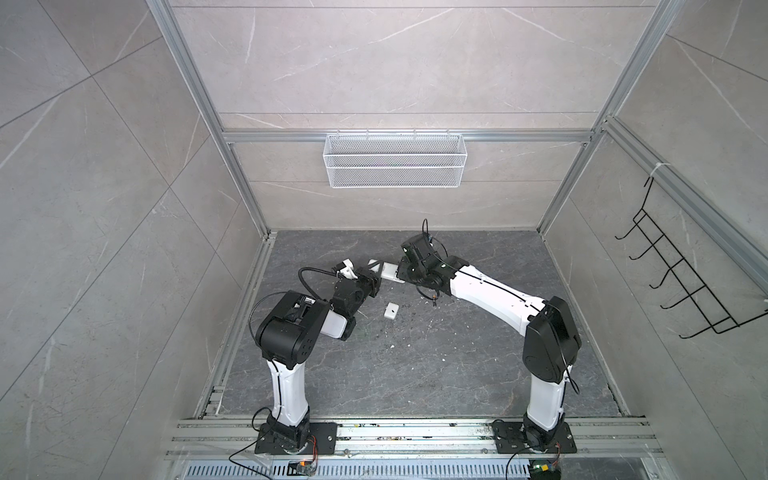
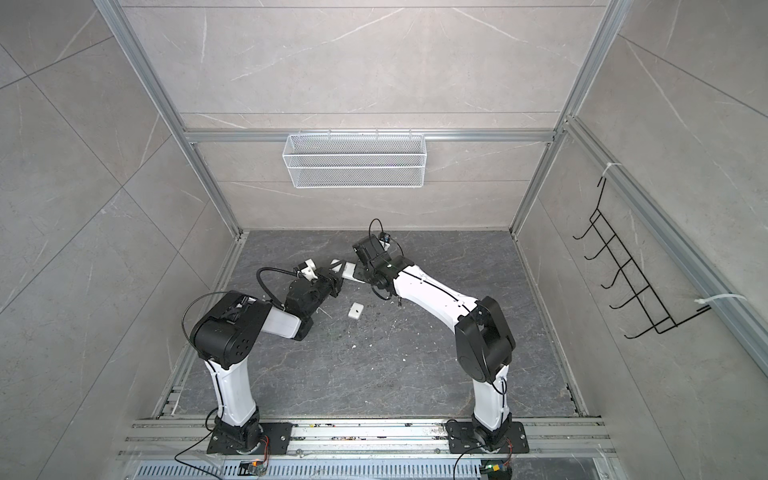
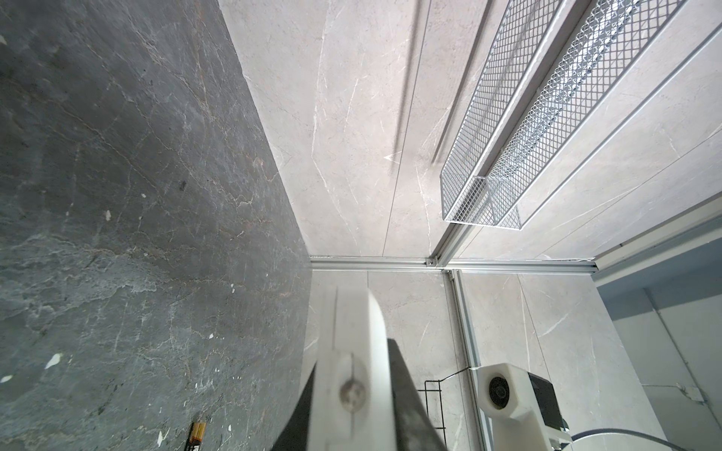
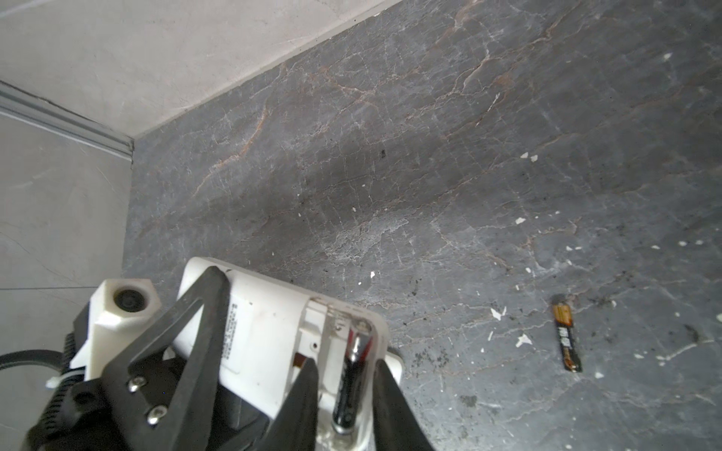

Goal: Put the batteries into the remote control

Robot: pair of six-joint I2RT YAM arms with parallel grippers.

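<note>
The white remote control is held off the floor, back side up, with my left gripper shut on its body. Its battery compartment is uncovered, and one dark battery lies in the slot. My right gripper is open, one finger on each side of that battery, with a gap showing on one side. A second battery with a copper-orange end lies on the dark floor, apart from both grippers.
A small white cover plate lies on the floor in front of the grippers. White specks dot the stone floor. A white wire basket hangs on the back wall, and a black hook rack on the right wall.
</note>
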